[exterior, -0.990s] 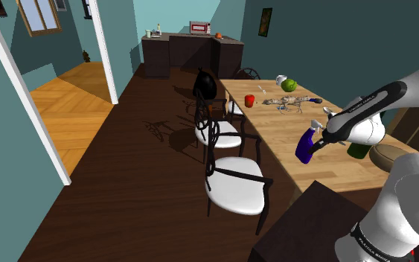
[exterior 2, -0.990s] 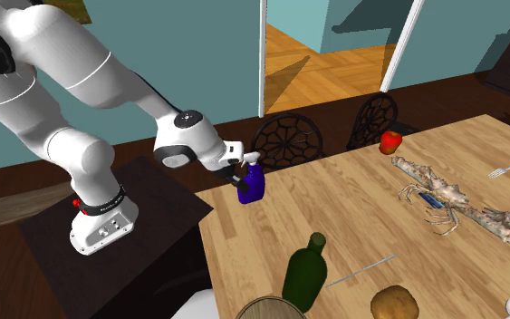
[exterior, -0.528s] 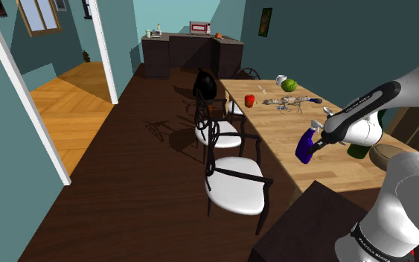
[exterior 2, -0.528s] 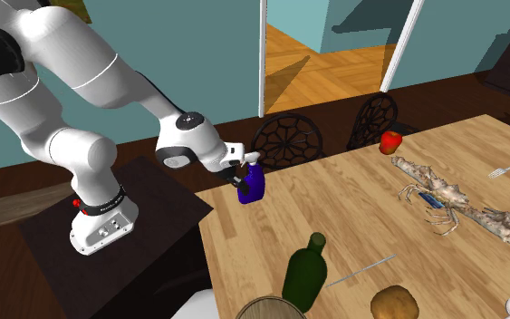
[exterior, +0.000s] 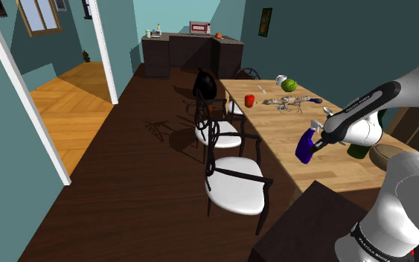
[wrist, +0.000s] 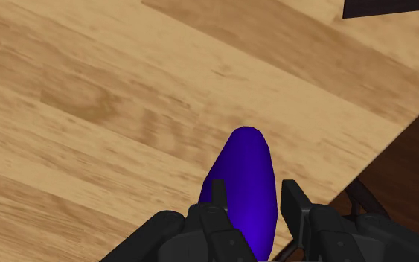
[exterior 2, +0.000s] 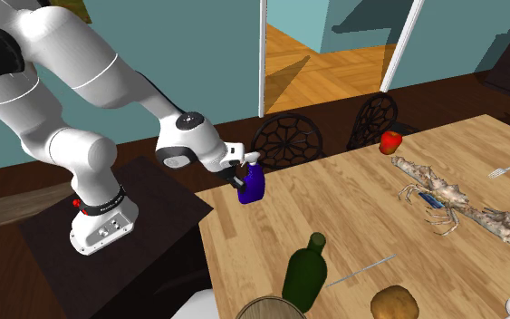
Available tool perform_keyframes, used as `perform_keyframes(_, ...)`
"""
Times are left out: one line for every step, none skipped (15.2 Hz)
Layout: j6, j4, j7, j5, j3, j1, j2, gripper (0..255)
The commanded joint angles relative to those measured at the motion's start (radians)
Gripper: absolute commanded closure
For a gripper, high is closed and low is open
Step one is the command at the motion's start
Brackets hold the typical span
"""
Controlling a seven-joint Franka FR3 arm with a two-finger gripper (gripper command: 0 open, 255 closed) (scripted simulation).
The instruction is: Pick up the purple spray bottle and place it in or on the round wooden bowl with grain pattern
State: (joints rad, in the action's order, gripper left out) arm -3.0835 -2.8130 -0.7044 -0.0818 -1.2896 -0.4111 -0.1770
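The purple spray bottle (exterior: 304, 147) stands on the wooden table (exterior: 280, 134) close to its near corner, next to the stand. In the second exterior view the spray bottle (exterior 2: 253, 186) is upright with the black gripper (exterior 2: 242, 177) at its top. In the wrist view the gripper (wrist: 252, 195) is shut on the spray bottle (wrist: 246, 175), one finger against each side. The round wooden bowl (exterior: 388, 156) sits farther along the table behind the arm. The rim of the bowl (exterior 2: 271, 309) shows at the second exterior view's bottom edge.
A dark green bottle (exterior 2: 305, 270) stands between the spray bottle and the bowl. A brown lump (exterior 2: 390, 303), a knife (exterior 2: 361, 270), a crab-like figure (exterior 2: 443, 204) and a red apple (exterior 2: 390, 141) lie on the table. Black chairs with white seats (exterior: 234, 179) line the table's edge.
The fingers have closed onto the spray bottle. The arm shifted slightly a second ago and has held still since; the bottle has stayed in place.
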Motion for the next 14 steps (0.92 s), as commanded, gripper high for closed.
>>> perform_keyframes(0.0,0.0,0.0,0.0,0.0,0.0,0.0,255)
perform_keyframes(0.0,0.0,0.0,0.0,0.0,0.0,0.0,255)
perform_keyframes(0.0,0.0,0.0,0.0,0.0,0.0,0.0,255)
perform_keyframes(0.019,0.0,0.026,-0.033,0.079,0.086,-0.011,255)
perform_keyframes(0.038,0.001,0.051,-0.065,0.145,0.158,-0.024,255)
perform_keyframes(0.058,0.002,0.076,-0.096,0.2,0.219,-0.038,255)
perform_keyframes(0.078,0.004,0.099,-0.125,0.245,0.269,-0.054,255)
perform_keyframes(0.098,0.006,0.119,-0.151,0.283,0.311,-0.07,255)
perform_keyframes(0.118,0.009,0.137,-0.174,0.315,0.346,-0.087,255)
perform_keyframes(0.138,0.011,0.154,-0.194,0.342,0.376,-0.104,255)
perform_keyframes(0.159,0.014,0.168,-0.212,0.366,0.402,-0.121,255)
perform_keyframes(0.179,0.017,0.18,-0.227,0.388,0.424,-0.137,255)
perform_keyframes(0.199,0.02,0.192,-0.24,0.407,0.443,-0.154,255)
perform_keyframes(0.22,0.024,0.202,-0.252,0.424,0.46,-0.171,255)
